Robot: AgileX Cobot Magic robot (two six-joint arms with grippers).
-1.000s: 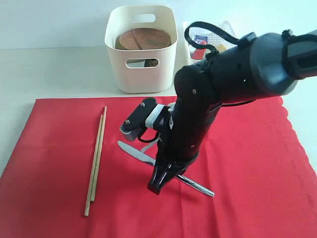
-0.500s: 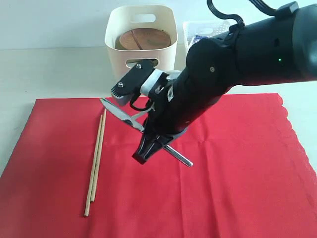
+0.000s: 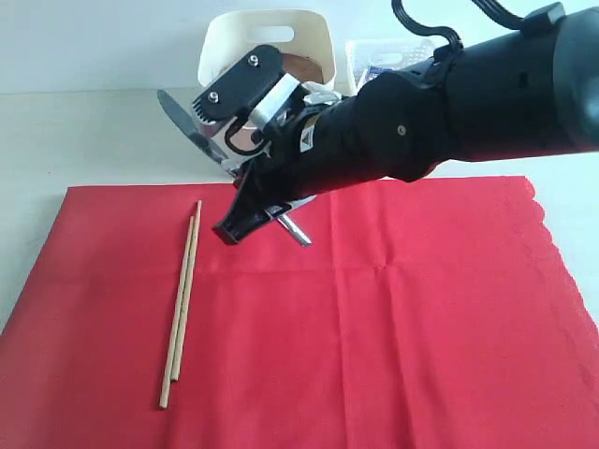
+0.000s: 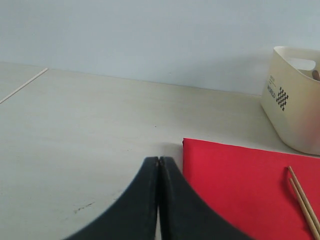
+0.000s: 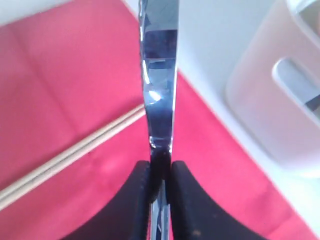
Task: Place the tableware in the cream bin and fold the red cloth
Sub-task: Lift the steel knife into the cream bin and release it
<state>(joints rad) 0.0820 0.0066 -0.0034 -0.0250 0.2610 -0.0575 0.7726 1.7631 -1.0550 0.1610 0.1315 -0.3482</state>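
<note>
Steel knife (image 5: 159, 75) clamped in your R gripper (image 5: 159, 167), near cream bin (image 3: 215, 56), not in yet; chopsticks (image 3: 182, 299) + red cloth (image 3: 421, 327) fold left.

The cream bin (image 4: 296, 107) carries a checkered label (image 4: 276, 94), its print too small to read.

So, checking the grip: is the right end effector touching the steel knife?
Touching. The right wrist view shows the right end effector clamped on the steel knife, no gap either side.
</note>
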